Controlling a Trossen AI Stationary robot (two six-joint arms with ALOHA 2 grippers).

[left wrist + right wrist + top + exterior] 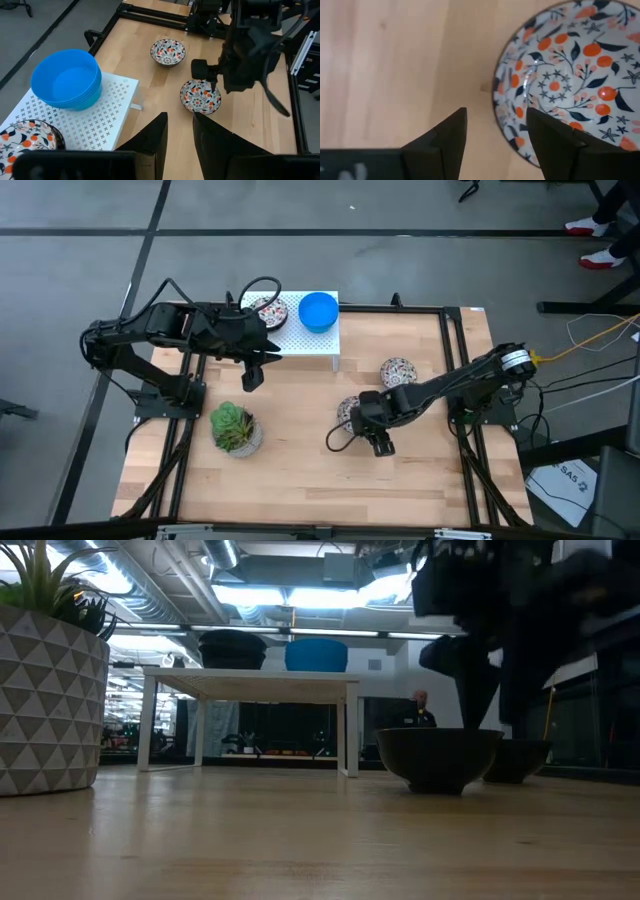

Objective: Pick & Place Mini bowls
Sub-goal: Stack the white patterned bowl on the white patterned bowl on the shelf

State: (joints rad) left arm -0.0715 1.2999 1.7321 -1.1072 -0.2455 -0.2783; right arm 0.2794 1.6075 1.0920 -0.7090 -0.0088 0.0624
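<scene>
The wooden table (300, 470) carried a white perforated stand (310, 342) at its far edge, a potted succulent (236, 428) near the left arm, and floral bowls. On the stand sat a stack of blue mini bowls (319, 311) beside a floral mini bowl (270, 311), with the left gripper (253, 375) hovering just off the stand, fingers apart. The right gripper (381, 444) hung, fingers apart, straddling the rim of a floral bowl on the table (349, 412), a second floral bowl (398, 371) nearby.

Blue bowls (66, 80): plain bright blue
Floral bowl (575, 80): white, orange-red fruit, dark leaves
Rack (107, 115): white, cross-perforated
Tabletop (300, 460): pale wood
</scene>
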